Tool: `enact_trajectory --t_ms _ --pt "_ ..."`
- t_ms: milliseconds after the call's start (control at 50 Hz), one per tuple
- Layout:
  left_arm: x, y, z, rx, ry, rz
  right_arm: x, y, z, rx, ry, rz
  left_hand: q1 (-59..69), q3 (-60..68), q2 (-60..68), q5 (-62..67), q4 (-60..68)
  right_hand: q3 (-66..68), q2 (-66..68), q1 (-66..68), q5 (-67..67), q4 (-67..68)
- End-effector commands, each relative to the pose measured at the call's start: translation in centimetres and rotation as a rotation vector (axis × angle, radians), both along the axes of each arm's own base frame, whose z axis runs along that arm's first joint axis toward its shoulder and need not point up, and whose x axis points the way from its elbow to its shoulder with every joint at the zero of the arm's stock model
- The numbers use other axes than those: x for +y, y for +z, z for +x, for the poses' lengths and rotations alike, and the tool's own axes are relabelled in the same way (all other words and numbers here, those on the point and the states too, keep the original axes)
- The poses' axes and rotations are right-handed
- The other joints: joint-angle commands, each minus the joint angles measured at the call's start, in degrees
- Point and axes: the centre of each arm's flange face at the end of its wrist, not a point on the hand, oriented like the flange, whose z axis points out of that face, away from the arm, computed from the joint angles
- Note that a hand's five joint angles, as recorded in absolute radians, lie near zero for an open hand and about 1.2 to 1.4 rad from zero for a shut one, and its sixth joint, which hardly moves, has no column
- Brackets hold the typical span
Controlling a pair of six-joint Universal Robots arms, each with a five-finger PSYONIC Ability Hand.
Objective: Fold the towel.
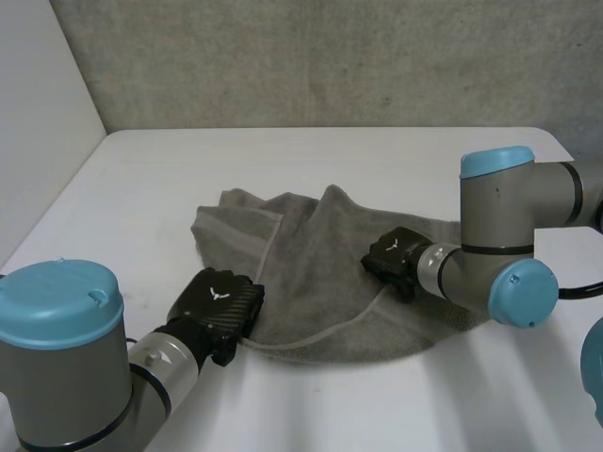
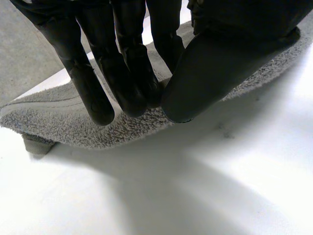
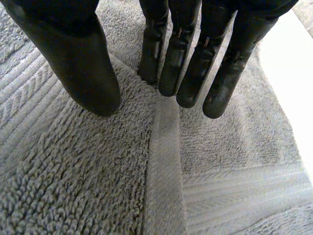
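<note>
A grey towel [image 1: 320, 254] lies crumpled in the middle of the white table [image 1: 377, 155], with its left part folded over itself. My left hand [image 1: 219, 303] is at the towel's near left edge. In the left wrist view that hand [image 2: 127, 63] pinches the towel's edge [image 2: 122, 129] between fingers and thumb, and the edge hangs a little above the table. My right hand [image 1: 391, 256] rests on the towel's right middle. In its own wrist view the right hand [image 3: 190, 63] has straight fingers on a hem [image 3: 164, 161] of the towel [image 3: 73, 171], with the thumb set apart.
A grey wall [image 1: 311, 56] runs behind the table and a pale panel [image 1: 38, 113] stands along its left side. Bare table shows beyond the towel and along the near edge [image 1: 377, 405]. The right arm's elbow [image 1: 499, 254] hangs over the towel's right end.
</note>
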Motion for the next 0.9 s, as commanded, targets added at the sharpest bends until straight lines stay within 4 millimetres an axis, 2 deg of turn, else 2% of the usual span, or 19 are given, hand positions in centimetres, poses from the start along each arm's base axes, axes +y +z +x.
enact_trajectory --t_ms 20,60,80,100,240,360,400,440,460,500,520,540,680,720,740,760,780,820,900 --pt "0.0 0.0 0.0 0.000 0.000 0.000 -0.3 -0.3 -0.7 0.002 -0.021 0.014 11.4 10.2 10.2 10.7 10.2 3.0 3.1 3.1 3.1 3.1" --pt "0.0 0.0 0.0 0.000 0.000 0.000 -0.3 -0.1 -0.7 -0.002 -0.026 0.014 11.4 10.2 10.2 10.7 10.2 19.3 19.3 19.3 19.3 19.3" --pt "0.0 0.0 0.0 0.001 0.002 -0.001 -0.3 -0.1 -0.7 -0.002 -0.026 0.014 11.4 10.2 10.2 10.7 10.2 19.4 19.4 19.4 19.4 19.4" --pt "0.0 0.0 0.0 0.001 0.002 -0.001 -0.3 0.0 -0.7 -0.006 -0.028 0.013 11.4 10.2 10.2 10.7 10.2 29.0 29.0 29.0 29.0 29.0" --pt "0.0 0.0 0.0 0.001 0.002 -0.002 -0.6 0.8 -1.3 -0.040 -0.071 0.022 11.4 10.2 10.2 10.7 10.2 29.1 29.1 29.1 29.1 29.1" --pt "0.1 0.0 -0.1 0.002 -0.003 -0.002 0.2 2.2 -2.1 -0.099 -0.077 0.051 11.4 10.2 10.2 10.7 10.2 29.1 29.1 29.1 29.1 29.1" --pt "0.1 -0.1 -0.1 0.000 -0.004 0.000 0.4 2.9 -2.5 -0.112 -0.081 0.052 11.4 10.2 10.2 10.7 10.2 29.1 29.1 29.1 29.1 29.1" --pt "0.1 -0.1 -0.2 0.000 -0.006 0.000 0.7 4.5 -3.8 -0.131 -0.115 0.040 11.4 10.2 10.2 10.7 10.2 29.1 29.1 29.1 29.1 29.1" --pt "0.1 -0.2 -0.3 0.001 -0.008 0.001 0.7 4.6 -3.8 -0.131 -0.115 0.040 11.4 10.2 10.2 10.7 10.2 29.1 29.1 29.1 29.1 29.1" --pt "0.1 -0.1 -0.4 0.002 -0.013 0.001 1.0 6.4 -5.2 -0.150 -0.154 0.019 11.4 10.2 10.2 10.7 10.2 29.1 29.1 29.1 29.1 29.1" --pt "0.3 -0.1 -0.5 0.002 -0.020 0.002 1.0 6.4 -5.2 -0.150 -0.154 0.019 11.4 10.2 10.2 10.7 10.2 29.1 29.1 29.1 29.1 29.1" --pt "0.3 -0.1 -0.5 0.002 -0.020 0.002 1.3 7.1 -6.1 -0.143 -0.168 0.004 11.4 10.2 10.2 10.7 10.2 29.1 29.1 29.1 29.1 29.1" --pt "2.1 -0.1 -1.2 -0.003 -0.077 0.009 3.6 8.5 -8.7 -0.103 -0.183 -0.013 11.4 10.2 10.2 10.7 10.2 29.1 29.1 29.1 29.1 29.1" --pt "4.3 -0.6 -1.5 -0.027 -0.135 0.039 4.6 8.4 -10.0 -0.031 -0.165 -0.035 11.4 10.2 10.2 10.7 10.2 29.1 29.1 29.1 29.1 29.1" --pt "4.3 -0.6 -1.5 -0.027 -0.135 0.039 4.6 8.4 -10.0 -0.030 -0.164 -0.035 11.4 10.2 10.2 10.7 10.2 29.1 29.1 29.1 29.1 29.1" --pt "5.6 -0.9 -1.5 -0.051 -0.168 0.065 5.1 8.5 -10.5 0.003 -0.154 -0.050 11.4 10.2 10.2 10.7 10.2 29.1 29.1 29.1 29.1 29.1" --pt "5.6 -0.9 -1.5 -0.051 -0.168 0.065 5.1 8.5 -10.5 0.003 -0.154 -0.050 11.4 10.2 10.2 10.7 10.2 29.1 29.1 29.1 29.1 29.1" --pt "7.7 -1.2 -1.6 -0.083 -0.220 0.103 6.3 9.0 -10.9 0.048 -0.124 -0.088 11.4 10.2 10.2 10.7 10.2 29.1 29.1 29.1 29.1 29.1" --pt "8.7 -1.2 -1.8 -0.090 -0.257 0.116 7.0 9.1 -11.0 0.057 -0.105 -0.099 11.4 10.2 10.2 10.7 10.2 29.1 29.1 29.1 29.1 29.1"
